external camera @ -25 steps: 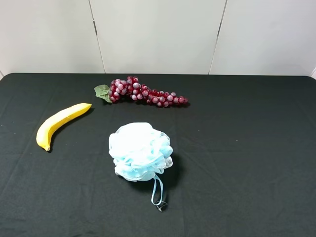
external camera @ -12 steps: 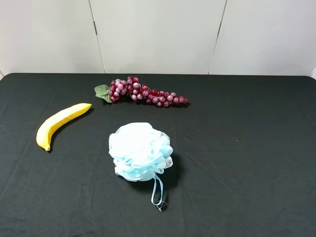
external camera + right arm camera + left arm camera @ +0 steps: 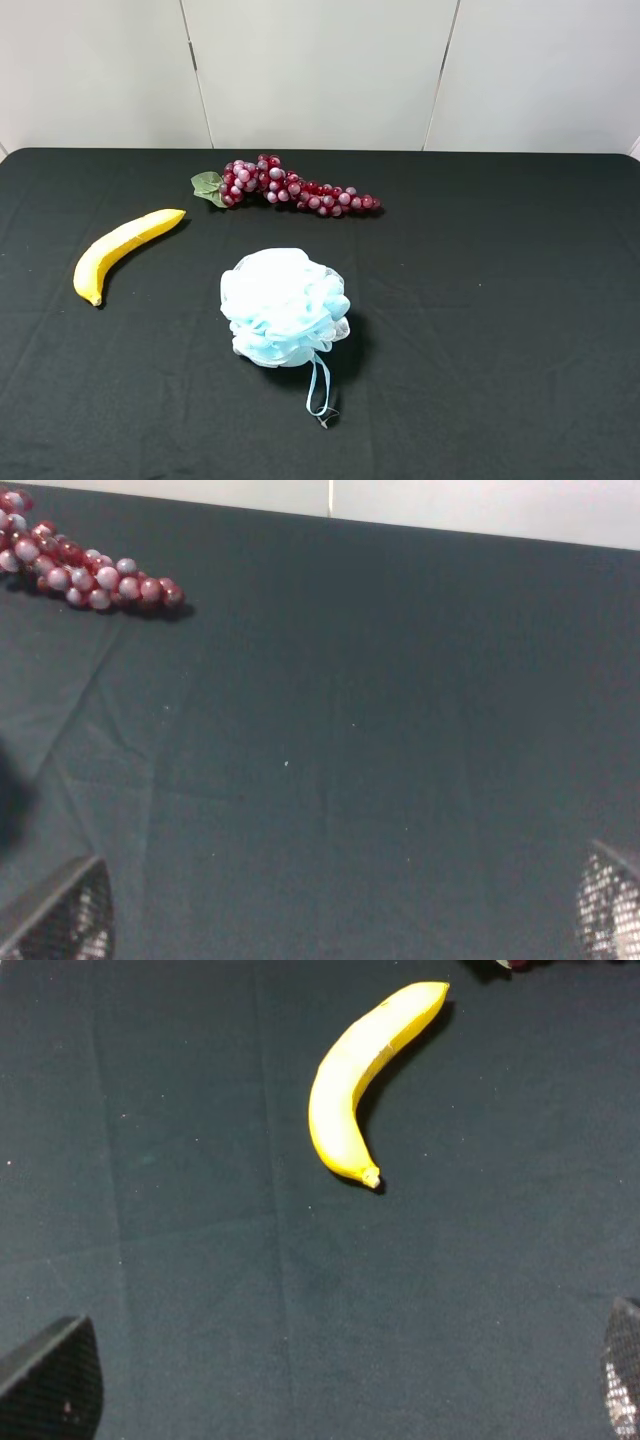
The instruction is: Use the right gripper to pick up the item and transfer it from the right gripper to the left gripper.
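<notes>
I see the smooth, curved banana [image 3: 122, 250] lying on the black cloth bench [image 3: 500, 300], left of the frothy blue mesh pouf [image 3: 284, 306]. My left claw [image 3: 320, 1385] and right claw [image 3: 330, 910] both gape, holding nothing.

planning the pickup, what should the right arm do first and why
Probably swing the right gripper across toward the banana: its jaws stand wide apart over bare cloth near the grapes, and the banana lies untouched on the far left.
</notes>
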Available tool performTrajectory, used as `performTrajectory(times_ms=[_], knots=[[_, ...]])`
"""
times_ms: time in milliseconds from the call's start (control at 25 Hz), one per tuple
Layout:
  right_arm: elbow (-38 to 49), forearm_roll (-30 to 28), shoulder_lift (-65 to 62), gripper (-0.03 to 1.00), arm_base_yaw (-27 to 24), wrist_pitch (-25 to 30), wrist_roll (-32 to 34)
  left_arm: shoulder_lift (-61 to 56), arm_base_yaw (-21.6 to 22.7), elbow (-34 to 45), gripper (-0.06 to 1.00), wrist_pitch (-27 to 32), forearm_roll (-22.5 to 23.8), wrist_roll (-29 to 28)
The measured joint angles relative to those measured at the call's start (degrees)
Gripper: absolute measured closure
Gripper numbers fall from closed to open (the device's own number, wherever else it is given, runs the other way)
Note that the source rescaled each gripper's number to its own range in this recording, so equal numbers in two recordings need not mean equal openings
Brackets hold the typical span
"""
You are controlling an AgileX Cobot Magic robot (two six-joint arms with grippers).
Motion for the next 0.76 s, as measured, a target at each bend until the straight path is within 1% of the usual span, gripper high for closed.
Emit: performTrajectory(times_ms=[200, 280, 560, 640, 760], knots=[[0.00, 0.00, 0.00, -0.03, 0.00, 0.00, 0.00, 0.00, 0.00, 0.00, -0.04, 0.00, 0.00, 0.00], [0.00, 0.07, 0.00, -0.03, -0.89, 0.00, 0.00, 0.00, 0.00, 0.00, -0.04, 0.00, 0.00, 0.00], [0.00, 0.07, 0.00, -0.03, -11.11, 0.00, 0.00, 0.00, 0.00, 0.00, -0.04, 0.00, 0.00, 0.00], [0.00, 0.07, 0.00, -0.03, -13.09, 0.00, 0.00, 0.00, 0.00, 0.00, -0.04, 0.00, 0.00, 0.00], [0.00, 0.07, 0.00, -0.03, -13.87, 0.00, 0.00, 0.00, 0.00, 0.00, -0.04, 0.00, 0.00, 0.00]])
